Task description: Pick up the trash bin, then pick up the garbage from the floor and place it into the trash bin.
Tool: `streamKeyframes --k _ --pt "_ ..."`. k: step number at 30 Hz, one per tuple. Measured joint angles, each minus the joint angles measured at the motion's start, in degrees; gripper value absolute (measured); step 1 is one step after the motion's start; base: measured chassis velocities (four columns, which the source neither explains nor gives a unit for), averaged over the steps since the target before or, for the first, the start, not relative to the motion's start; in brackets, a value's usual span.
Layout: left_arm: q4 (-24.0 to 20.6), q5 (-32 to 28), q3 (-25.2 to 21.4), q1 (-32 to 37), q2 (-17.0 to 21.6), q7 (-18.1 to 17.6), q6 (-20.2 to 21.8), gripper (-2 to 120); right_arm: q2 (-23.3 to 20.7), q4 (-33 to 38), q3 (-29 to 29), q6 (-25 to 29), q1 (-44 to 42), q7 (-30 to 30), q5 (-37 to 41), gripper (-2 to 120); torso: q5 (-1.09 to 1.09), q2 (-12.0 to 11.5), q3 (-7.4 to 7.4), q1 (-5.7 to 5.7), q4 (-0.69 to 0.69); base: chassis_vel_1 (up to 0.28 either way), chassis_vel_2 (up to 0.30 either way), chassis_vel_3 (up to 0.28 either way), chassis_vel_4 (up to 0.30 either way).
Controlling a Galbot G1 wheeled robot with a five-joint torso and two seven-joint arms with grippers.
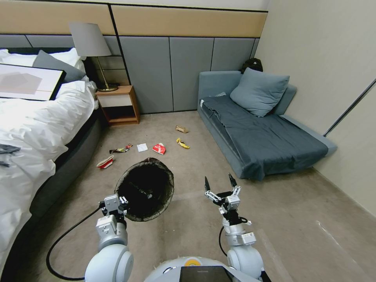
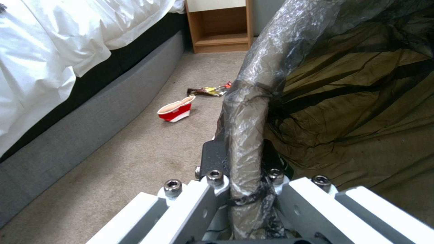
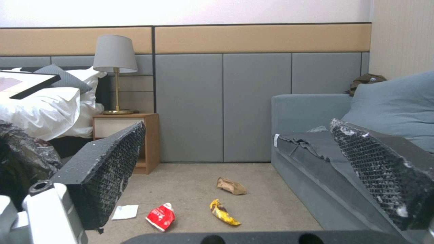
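Carpeted bedroom floor (image 1: 196, 235), left gripper (image 1: 117, 203) lower left clamped on trash bin (image 1: 147, 188) rim, right gripper (image 1: 220, 183) lower centre — fingers spread, litter — red packet (image 1: 159, 148), yellow wrapper (image 1: 182, 143) mid-frame.

Trash bin (image 1: 145, 188) liner was thin, crinkled, glossy dark plastic film, wrapped over the rim. Right gripper (image 1: 220, 183) fingers (image 3: 104, 174) carried matt black pads with a rough woven-mesh texture, scuffed white; left gripper (image 2: 242, 189) links were smooth white-painted metal with steel screws. Floor (image 1: 203, 156) was matt short-pile beige carpet; nightstand (image 1: 117, 103) smooth wood; sofa (image 1: 258, 133) matt blue-grey cloth.
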Motion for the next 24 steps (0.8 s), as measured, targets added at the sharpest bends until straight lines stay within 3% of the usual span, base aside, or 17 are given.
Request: streamKeyframes --k 24 --pt "0.0 0.7 -0.9 0.0 0.0 -0.6 1.9 0 0.0 -0.4 0.2 0.2 0.3 -0.5 0.3 100 0.0 0.0 0.01 0.0 0.0 -0.179 0.18 0.18 -0.177"
